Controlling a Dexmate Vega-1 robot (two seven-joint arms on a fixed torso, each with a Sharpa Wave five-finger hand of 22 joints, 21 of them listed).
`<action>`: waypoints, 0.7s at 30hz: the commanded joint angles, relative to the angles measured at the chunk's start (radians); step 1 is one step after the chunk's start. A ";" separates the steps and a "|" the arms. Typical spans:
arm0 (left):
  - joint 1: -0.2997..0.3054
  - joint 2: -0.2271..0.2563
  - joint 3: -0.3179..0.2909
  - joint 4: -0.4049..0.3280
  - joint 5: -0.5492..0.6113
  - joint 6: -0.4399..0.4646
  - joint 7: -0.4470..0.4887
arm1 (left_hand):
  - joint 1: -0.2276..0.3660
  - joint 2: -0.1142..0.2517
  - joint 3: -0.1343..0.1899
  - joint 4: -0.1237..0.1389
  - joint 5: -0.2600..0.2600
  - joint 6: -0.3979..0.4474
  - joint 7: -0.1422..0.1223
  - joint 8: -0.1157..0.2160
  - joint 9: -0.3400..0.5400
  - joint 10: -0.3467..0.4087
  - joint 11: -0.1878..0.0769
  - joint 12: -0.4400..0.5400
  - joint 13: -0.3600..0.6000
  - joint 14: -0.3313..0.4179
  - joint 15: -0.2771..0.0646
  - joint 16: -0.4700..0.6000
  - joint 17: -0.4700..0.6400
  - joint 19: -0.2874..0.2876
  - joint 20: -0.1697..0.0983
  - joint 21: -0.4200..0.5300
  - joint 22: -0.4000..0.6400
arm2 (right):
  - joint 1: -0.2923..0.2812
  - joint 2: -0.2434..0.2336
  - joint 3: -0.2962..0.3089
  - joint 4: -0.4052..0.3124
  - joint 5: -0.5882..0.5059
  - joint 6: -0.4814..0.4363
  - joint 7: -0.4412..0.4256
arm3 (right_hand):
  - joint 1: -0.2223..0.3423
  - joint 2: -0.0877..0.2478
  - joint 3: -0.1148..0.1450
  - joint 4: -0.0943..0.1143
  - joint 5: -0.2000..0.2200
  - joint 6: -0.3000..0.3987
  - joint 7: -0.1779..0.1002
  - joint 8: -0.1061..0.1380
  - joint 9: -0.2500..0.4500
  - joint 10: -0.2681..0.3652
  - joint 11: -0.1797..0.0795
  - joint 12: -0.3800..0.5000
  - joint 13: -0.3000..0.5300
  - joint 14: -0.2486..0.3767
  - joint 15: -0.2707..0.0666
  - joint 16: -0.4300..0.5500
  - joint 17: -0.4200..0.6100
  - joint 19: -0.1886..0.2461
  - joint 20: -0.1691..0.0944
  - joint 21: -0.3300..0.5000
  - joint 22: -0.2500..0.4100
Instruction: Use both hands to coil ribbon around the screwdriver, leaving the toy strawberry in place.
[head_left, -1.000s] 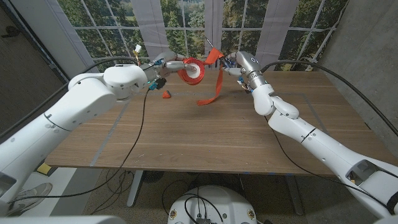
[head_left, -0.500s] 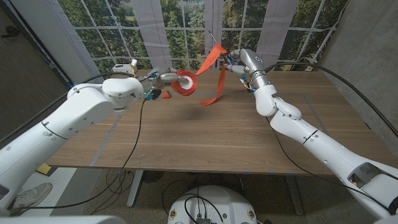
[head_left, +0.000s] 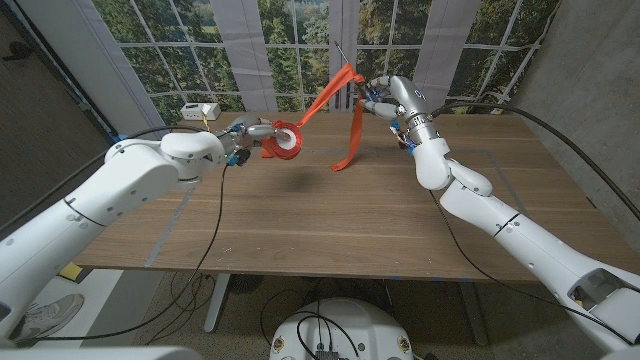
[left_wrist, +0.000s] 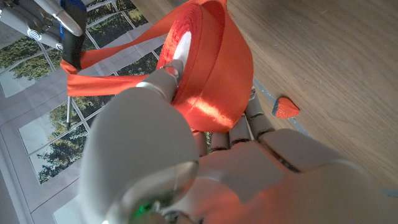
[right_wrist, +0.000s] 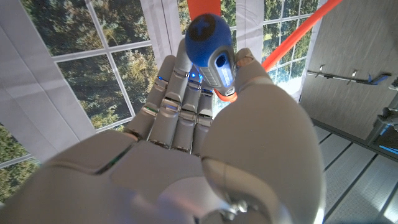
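My left hand (head_left: 255, 133) holds a red ribbon spool (head_left: 286, 141) over the table's far left; the left wrist view shows the fingers (left_wrist: 249, 134) wrapped around the spool (left_wrist: 208, 68). From it a taut ribbon (head_left: 318, 98) climbs to the screwdriver (head_left: 345, 68), held upright by my right hand (head_left: 388, 98). A loose ribbon tail (head_left: 350, 135) hangs from the screwdriver down to the table. The right wrist view shows the blue handle (right_wrist: 211, 53) in that hand (right_wrist: 236, 143). The small red toy strawberry (left_wrist: 286, 107) lies on the wood beside my left hand.
The wooden table (head_left: 330, 230) stretches wide in front of both arms. A white box (head_left: 200, 110) sits at the far left by the window. Black cables (head_left: 215, 220) trail from each arm across the table's sides.
My left hand has carried the spool left and lower, pulling the ribbon taut. My right hand has risen slightly with the screwdriver, and the tail swung with it.
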 joint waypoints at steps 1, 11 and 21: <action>-0.037 -0.007 0.003 0.041 0.001 0.000 0.023 | 0.076 0.078 0.004 0.004 0.007 0.255 0.006 0.004 0.003 0.329 -0.299 0.075 0.253 0.252 -0.316 0.020 0.259 0.009 0.000 0.005 0.002 | -0.021 -0.030 0.009 -0.055 0.001 0.077 0.059 | 0.122 0.121 0.007 0.000 0.010 0.145 -0.135 0.003 0.005 0.104 -0.094 0.004 0.133 0.109 -0.171 0.002 0.007 -0.007 -0.025 0.007 0.002; -0.080 -0.036 0.036 0.054 0.055 -0.004 0.066 | 0.076 0.078 0.002 0.005 0.007 0.254 0.004 0.003 0.002 0.329 -0.299 0.071 0.255 0.250 -0.318 0.020 0.262 0.009 -0.002 0.005 0.001 | -0.019 -0.042 0.011 -0.069 0.022 0.142 0.146 | 0.122 0.121 0.007 0.000 0.011 0.147 -0.136 0.003 0.005 0.106 -0.095 0.002 0.134 0.109 -0.171 0.001 0.008 -0.010 -0.024 0.009 0.002; -0.108 -0.054 0.051 0.055 0.083 0.014 0.082 | 0.076 0.077 0.001 0.005 0.007 0.258 0.002 0.004 -0.001 0.332 -0.300 0.065 0.253 0.252 -0.316 0.019 0.259 0.013 -0.004 0.005 0.000 | -0.031 -0.041 0.042 -0.059 0.146 0.286 0.212 | 0.121 0.120 0.007 0.000 0.011 0.150 -0.136 0.003 0.005 0.108 -0.093 0.000 0.137 0.110 -0.170 0.000 0.010 -0.013 -0.023 0.011 0.001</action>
